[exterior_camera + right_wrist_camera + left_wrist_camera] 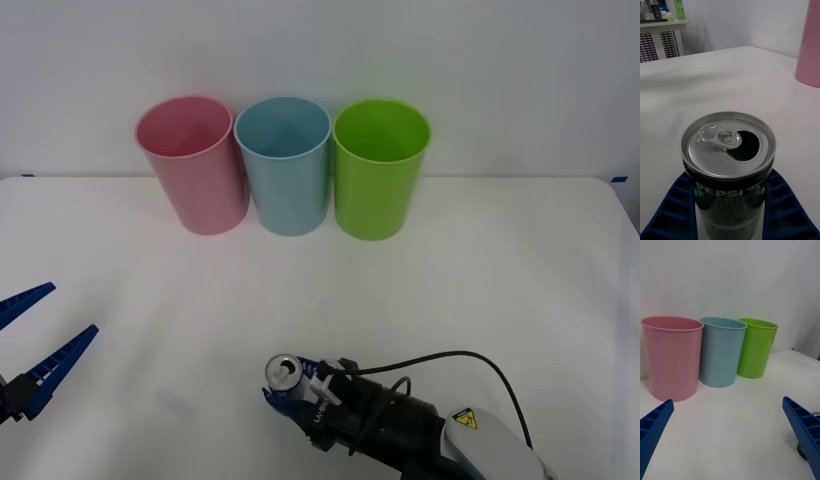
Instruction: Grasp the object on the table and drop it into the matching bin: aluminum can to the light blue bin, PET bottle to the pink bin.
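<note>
overhead front view, two low wrist views

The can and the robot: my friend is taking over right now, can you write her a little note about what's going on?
Right gripper: near the table's front edge, its blue fingers on either side of the upright aluminum can; contact not clear.
Left gripper: open, idle at the left.
Bins at the back: pink bin, light blue bin, green bin.
Done: reached the can.
Left: close, lift, drop it into the light blue bin.
</note>
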